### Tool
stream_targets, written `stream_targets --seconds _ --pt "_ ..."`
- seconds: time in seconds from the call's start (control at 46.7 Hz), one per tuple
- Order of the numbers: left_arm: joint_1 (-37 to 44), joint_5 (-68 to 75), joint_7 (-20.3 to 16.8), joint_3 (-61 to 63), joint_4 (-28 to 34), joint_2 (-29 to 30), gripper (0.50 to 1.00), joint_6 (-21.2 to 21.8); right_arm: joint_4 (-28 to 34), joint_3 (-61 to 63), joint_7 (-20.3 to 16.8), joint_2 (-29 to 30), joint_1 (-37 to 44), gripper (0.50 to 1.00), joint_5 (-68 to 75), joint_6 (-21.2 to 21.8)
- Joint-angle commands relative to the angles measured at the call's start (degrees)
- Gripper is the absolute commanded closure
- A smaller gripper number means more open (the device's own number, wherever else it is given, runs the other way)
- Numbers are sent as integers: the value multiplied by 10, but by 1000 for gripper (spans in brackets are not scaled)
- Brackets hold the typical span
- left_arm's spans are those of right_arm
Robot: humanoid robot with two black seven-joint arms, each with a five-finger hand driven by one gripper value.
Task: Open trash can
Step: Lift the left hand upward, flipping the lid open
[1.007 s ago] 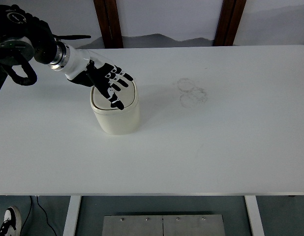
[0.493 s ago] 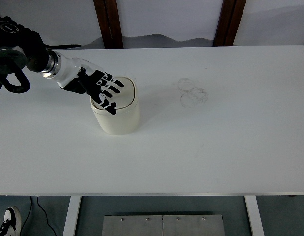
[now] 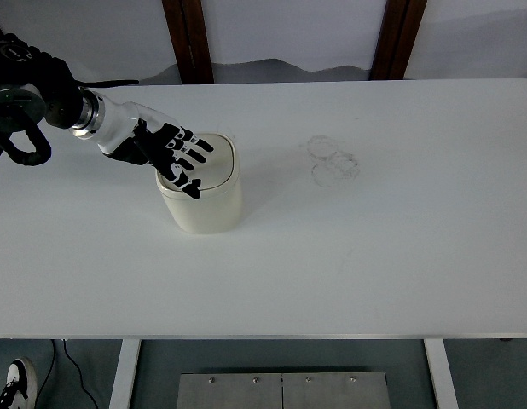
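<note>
The left hand (image 3: 165,153) lies flat over the left part of the lid (image 3: 208,166) with its fingers spread and grasping nothing, so a push placed too far off the lid's centre could probably tip or slide the light trash can (image 3: 200,192) across the table (image 3: 374,256) instead of swinging the lid open. The can is a small cream-white bin with rounded corners and a flat, closed lid, standing upright towards the table's far left corner, well apart from some faint ring marks (image 3: 332,159) on the tabletop.
</note>
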Motion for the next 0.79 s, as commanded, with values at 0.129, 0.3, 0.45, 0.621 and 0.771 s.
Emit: stream_targets --seconds 0.129,0.3,0.45,0.621,0.771 --pt "1 0 0 0 0 1 500 1 0 0 0 0 0 505 0 0" --pt "0 1 0 -3 1 4 500 1 0 0 0 0 0 505 0 0" --pt "-6 0 -1 -16 3 4 500 1 0 0 0 0 0 505 0 0" --pt "-18 0 -1 -45 4 16 500 -2 0 0 0 0 0 505 0 0" --pt "-37 0 -1 -47 5 18 500 -3 0 0 0 0 0 505 0 0"
